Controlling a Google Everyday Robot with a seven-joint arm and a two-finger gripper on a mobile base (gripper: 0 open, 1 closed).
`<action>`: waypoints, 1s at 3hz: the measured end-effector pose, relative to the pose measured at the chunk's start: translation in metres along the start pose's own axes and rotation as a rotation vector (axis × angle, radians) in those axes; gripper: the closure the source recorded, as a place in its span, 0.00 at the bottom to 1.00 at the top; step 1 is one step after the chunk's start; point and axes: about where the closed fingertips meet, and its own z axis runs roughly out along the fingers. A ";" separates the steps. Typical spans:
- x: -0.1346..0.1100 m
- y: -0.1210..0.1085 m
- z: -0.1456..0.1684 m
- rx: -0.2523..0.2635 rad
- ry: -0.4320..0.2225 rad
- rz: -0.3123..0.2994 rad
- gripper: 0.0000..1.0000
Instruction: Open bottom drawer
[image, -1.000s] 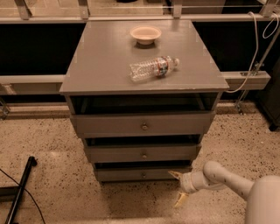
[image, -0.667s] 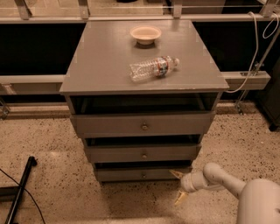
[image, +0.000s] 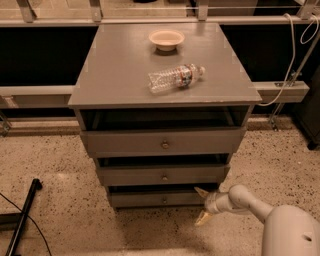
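Observation:
The grey cabinet has three drawers stacked under its top. The bottom drawer is the lowest and narrowest front, with a small round knob at its middle. It looks nearly flush with only a dark gap above it. My gripper hangs low at the drawer's right end, right of the knob. Its two pale fingers are spread apart, one high and one low, with nothing between them. The white arm reaches in from the lower right.
A plastic bottle lies on the cabinet top, behind it a small bowl. A black pole lies on the speckled floor at lower left. White cables and a rail run along the right.
The arm has shifted slightly; the gripper stays at the bottom drawer's right end. The drawers have not moved.

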 end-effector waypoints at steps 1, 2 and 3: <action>0.011 -0.026 0.017 0.040 0.061 -0.011 0.02; 0.017 -0.041 0.025 0.054 0.092 -0.013 0.23; 0.020 -0.044 0.030 0.056 0.100 -0.001 0.53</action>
